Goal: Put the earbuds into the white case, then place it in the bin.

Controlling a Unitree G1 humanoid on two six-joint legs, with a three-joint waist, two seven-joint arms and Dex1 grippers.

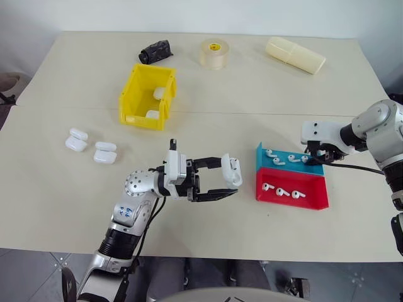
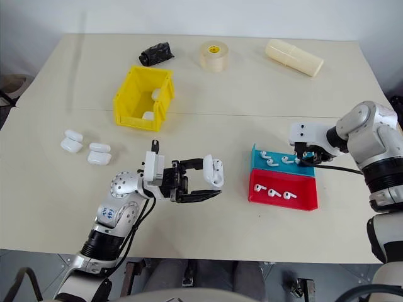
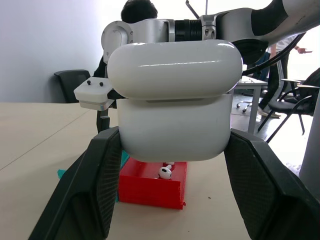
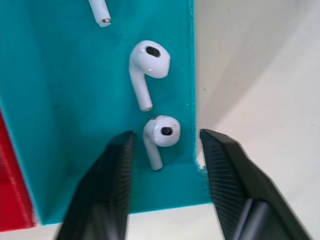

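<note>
The left gripper (image 1: 232, 184) has its fingers clenched on a white case (image 1: 231, 170), lid raised, held above the tabletop (image 1: 56, 189) between the yellow bin (image 1: 134, 104) and the teal tray (image 4: 60, 100). Over that tray's corner, the right gripper (image 4: 167, 165) points steeply down, its fingers still apart and straddling one earbud (image 4: 161, 132) without gripping it. To pick it cleanly, I judge the fingers should close centred on the bud, clear of the tray wall and the neighbouring earbud (image 4: 147, 62).

Prob. office/lab: office chairs (image 3: 75, 82), desks behind (person (image 3: 138, 10) seated), pale table (image 1: 252, 88).
</note>
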